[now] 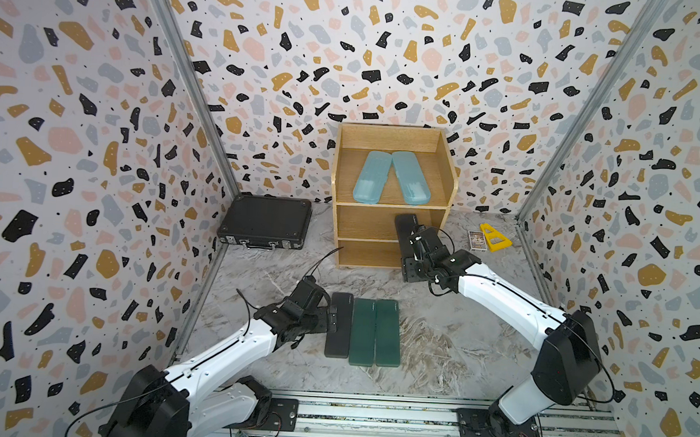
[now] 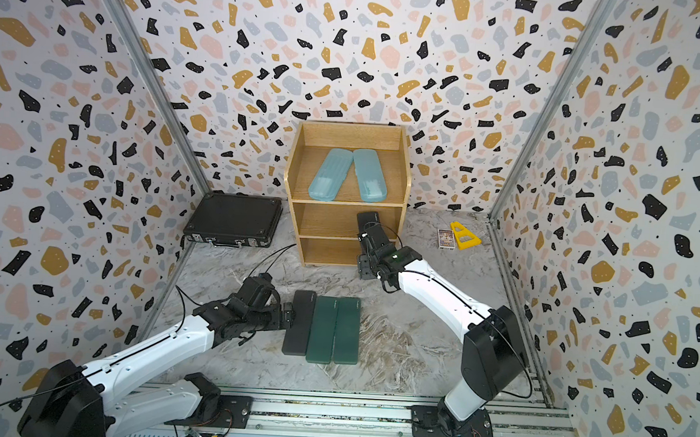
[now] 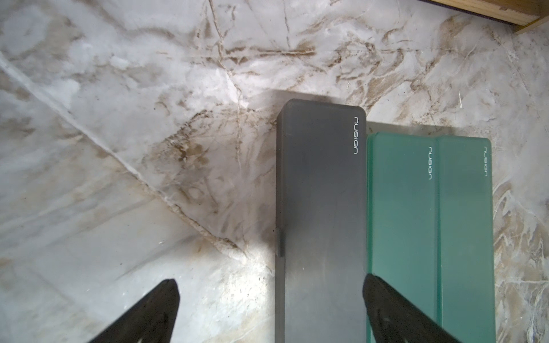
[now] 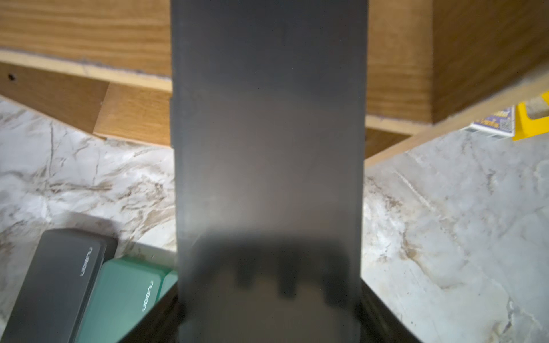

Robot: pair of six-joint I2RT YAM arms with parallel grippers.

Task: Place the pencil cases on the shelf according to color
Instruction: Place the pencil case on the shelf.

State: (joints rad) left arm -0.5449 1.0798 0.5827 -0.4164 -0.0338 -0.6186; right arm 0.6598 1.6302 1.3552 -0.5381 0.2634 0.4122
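**A:** In both top views the right pincer clamps the held black case across its width. The case's far end reaches ahead of the pincer to the mouth of the middle tier of the shelf. The blue cases lie on the tier above.

**B:** And the left pincer?

**A:** Spread wide and empty, at the long edge of the second black case, which lies flat on the desk. The green cases lie just beyond it, touching.

**B:** Left wrist view?

**A:** One finger hangs over the black-green seam, the other over bare desk. The case looks stiff, smooth and probably light, so I'd pinch across the width near mid-length. There's no gap on the green side, though, and that finger could wedge or nudge the neighbour.

**B:** Right wrist view?

**A:** The held black case fills the jaws. Shelf boards run ahead on both sides, with a side panel close by. Room looks tight. I'd keep it level, since a smooth shell may slip if its end catches an edge. The yellow piece sits off to the side.
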